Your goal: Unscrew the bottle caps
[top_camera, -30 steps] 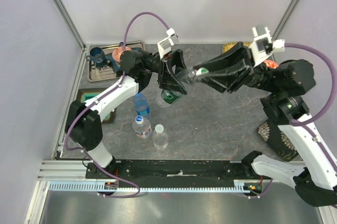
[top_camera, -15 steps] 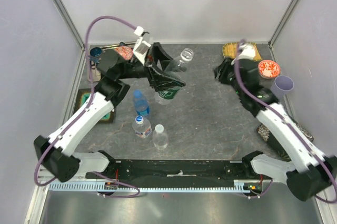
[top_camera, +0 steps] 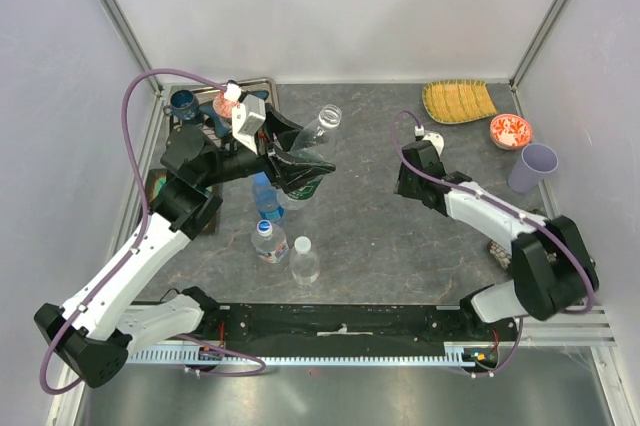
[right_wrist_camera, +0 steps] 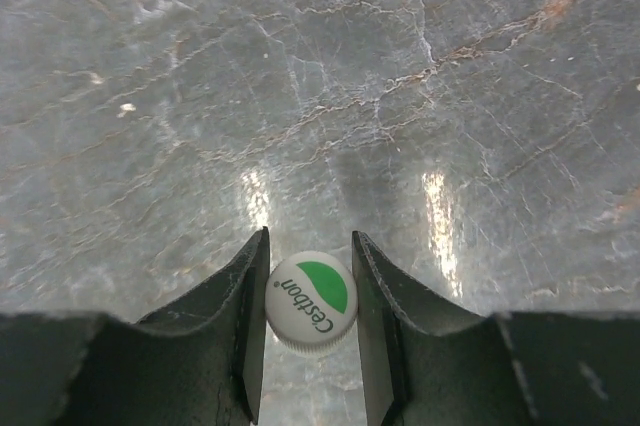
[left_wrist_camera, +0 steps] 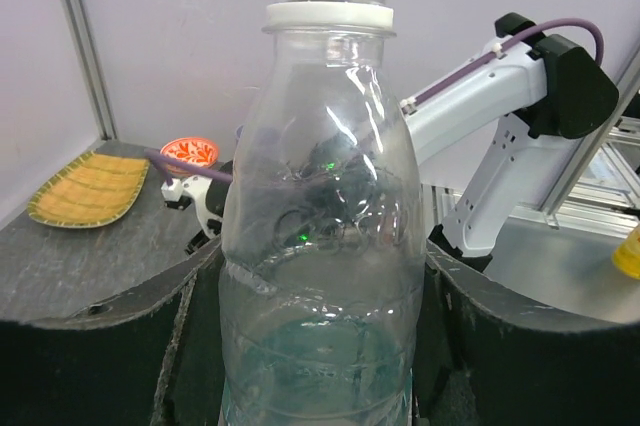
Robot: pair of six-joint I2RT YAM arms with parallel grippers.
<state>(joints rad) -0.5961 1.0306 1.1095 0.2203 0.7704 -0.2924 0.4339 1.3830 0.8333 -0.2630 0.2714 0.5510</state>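
Robotics lab, enclosed test cell. Plain pale panel walls (top_camera: pixel 350 6) on three sides, aluminium frame posts (top_camera: pixel 120 21) at far corners. Grey stone-look tabletop (top_camera: pixel 380 236) fills floor of cell. Two white-and-black robot arms (top_camera: pixel 120 266) bolted to black base rail (top_camera: pixel 340 321) at 6 o'clock, purple cables (top_camera: pixel 128 126) looping off them. Staged props round edges: metal tray (top_camera: pixel 185 143) at 10 o'clock, yellow woven dish (top_camera: pixel 458 101) at 1, red patterned bowl (top_camera: pixel 510 130) and lilac cup (top_camera: pixel 532 166) at 2. Small plastic bottles (top_camera: pixel 268 241) left of centre.
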